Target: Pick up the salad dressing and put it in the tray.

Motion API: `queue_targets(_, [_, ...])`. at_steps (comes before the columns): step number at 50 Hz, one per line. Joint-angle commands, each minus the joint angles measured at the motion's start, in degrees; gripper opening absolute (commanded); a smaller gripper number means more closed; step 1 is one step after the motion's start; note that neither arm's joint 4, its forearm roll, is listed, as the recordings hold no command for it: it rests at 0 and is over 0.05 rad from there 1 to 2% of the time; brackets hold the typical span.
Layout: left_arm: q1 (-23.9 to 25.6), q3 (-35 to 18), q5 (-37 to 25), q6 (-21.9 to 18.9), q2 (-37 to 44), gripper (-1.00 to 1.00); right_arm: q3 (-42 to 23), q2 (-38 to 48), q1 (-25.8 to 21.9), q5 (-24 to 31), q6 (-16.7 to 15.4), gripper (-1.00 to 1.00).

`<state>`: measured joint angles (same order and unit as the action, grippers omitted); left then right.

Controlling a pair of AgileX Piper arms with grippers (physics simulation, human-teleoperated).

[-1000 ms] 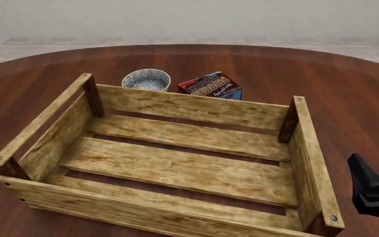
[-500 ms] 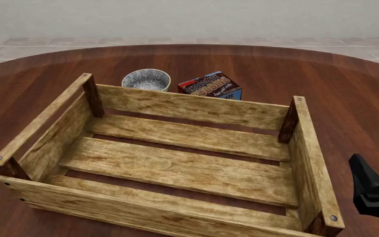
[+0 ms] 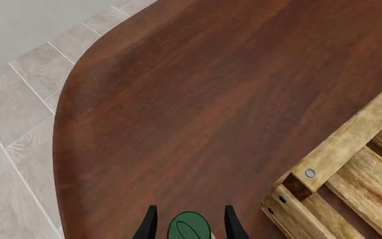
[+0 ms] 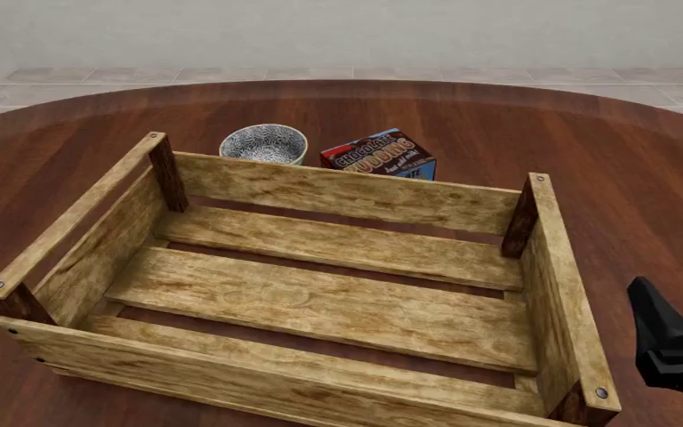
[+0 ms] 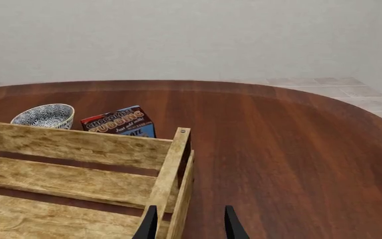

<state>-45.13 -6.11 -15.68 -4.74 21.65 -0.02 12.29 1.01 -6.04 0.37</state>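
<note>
One tray (image 4: 317, 294), one bowl (image 4: 263, 143) and one pudding box (image 4: 380, 154) at its twelve o'clock. My left fingers (image 3: 149, 225) flank the salad dressing (image 3: 189, 226) cap, grip unclear. Right gripper (image 5: 187, 224) fingers apart, at the tray's four o'clock.

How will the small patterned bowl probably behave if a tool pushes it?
The bowl looks stiff and low, so it likely slides on the table rather than tipping. It seems ceramic, perhaps fragile. The pudding box nearby may get bumped.
</note>
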Motion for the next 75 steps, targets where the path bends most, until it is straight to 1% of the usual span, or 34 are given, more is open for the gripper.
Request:
queue_targets(1, [0.8, 1.4, -1.4, -0.2, -1.4, 1.0, 0.0, 0.0, -0.1, -0.1, -0.1, 1.0])
queue_targets(10, [0.6, 2.4, 0.1, -0.7, -0.3, 1.0, 0.0, 0.1, -0.1, -0.1, -0.1, 1.0])
queue_targets(20, [0.1, 3.8, 3.6, -1.0, 2.8, 1.0, 0.0, 0.3, -0.1, -0.3, 0.0, 1.0])
queue_targets(22, [0.2, 3.8, 3.2, -0.8, 2.5, 1.0, 0.0, 0.3, -0.1, -0.3, -0.1, 1.0])
queue_targets(24, [-0.5, 4.2, 6.1, -1.5, 5.9, 1.0, 0.0, 0.2, -0.1, -0.2, -0.1, 1.0])
queue_targets(25, [-1.9, 4.2, 8.5, -2.3, 8.3, -1.0, 0.0, 0.2, -0.1, -0.2, -0.1, 1.0])
queue_targets(27, [-1.6, 4.1, 8.0, -2.3, 7.5, -1.0, 0.0, 0.1, 0.0, -0.1, -0.1, 1.0])
queue_targets(28, [-1.7, 3.6, 7.5, -1.5, 7.4, -1.0, 0.0, -0.2, 0.0, 0.2, -0.1, 1.0])
queue_targets(33, [-2.3, 2.5, 7.2, -1.3, 7.1, -1.0, 0.0, -0.2, 0.0, 0.2, -0.1, 1.0])
queue_targets(36, [-2.4, 1.4, 5.5, -1.1, 5.6, -1.0, 0.0, -0.4, 0.0, 0.3, -0.1, 1.0])
queue_targets(39, [-2.6, 0.5, 5.0, -0.8, 5.6, -1.0, 0.0, -0.6, 0.1, 0.5, 0.0, 1.0])
queue_targets(41, [-2.3, 0.2, 4.2, -0.7, 4.8, -1.0, 0.0, -0.6, 0.1, 0.6, 0.0, 1.0])
queue_targets(42, [-1.6, -0.2, 2.4, -0.4, 2.9, -1.0, 0.0, -0.6, 0.2, 0.5, 0.0, 1.0])
queue_targets(44, [-1.3, -0.6, 1.3, -0.2, 1.9, -1.0, 0.0, -0.6, 0.2, 0.5, 0.0, 1.0])
queue_targets(50, [-0.8, -2.6, -1.1, 0.1, 0.5, -1.0, 0.0, -0.8, 0.4, 0.6, 0.2, 1.0])
queue_targets(53, [0.3, -3.6, -3.5, 0.7, -1.8, -1.0, 0.0, -0.6, 0.4, 0.5, 0.2, 1.0])
queue_targets(58, [1.4, -4.5, -5.2, 0.6, -3.1, -1.0, 0.0, -0.6, 0.6, 0.5, 0.3, 1.0])
queue_targets(67, [3.2, -7.0, -7.3, 0.7, -4.3, -1.0, 0.0, -0.7, 0.7, 0.5, 0.5, 1.0])
queue_targets(75, [3.6, -9.3, -6.5, -0.2, -2.8, -1.0, 0.0, -0.9, 1.0, 0.8, 1.0, 1.0])
